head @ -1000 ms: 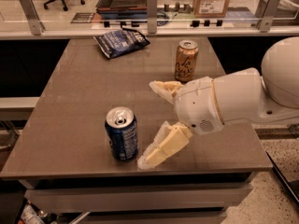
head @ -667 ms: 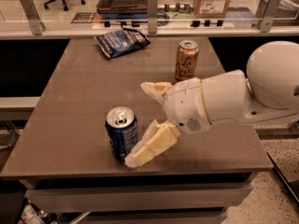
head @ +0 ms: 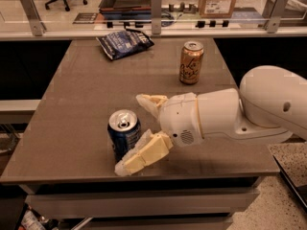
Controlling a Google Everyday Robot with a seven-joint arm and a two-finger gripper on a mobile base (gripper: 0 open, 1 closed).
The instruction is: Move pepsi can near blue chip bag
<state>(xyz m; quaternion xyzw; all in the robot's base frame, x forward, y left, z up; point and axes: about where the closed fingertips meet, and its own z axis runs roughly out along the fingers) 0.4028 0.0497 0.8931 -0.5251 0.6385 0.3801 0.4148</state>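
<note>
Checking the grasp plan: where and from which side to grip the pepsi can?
Mid-body of the pepsi can, on its round wall, coming level from the picture's right, where the open gripper flanks it. It stands upright, so a side pinch should suit.

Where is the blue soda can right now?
The pepsi can stands near the table's front edge, within the robot's open hand; the blue chip bag lies at the far edge.
</note>
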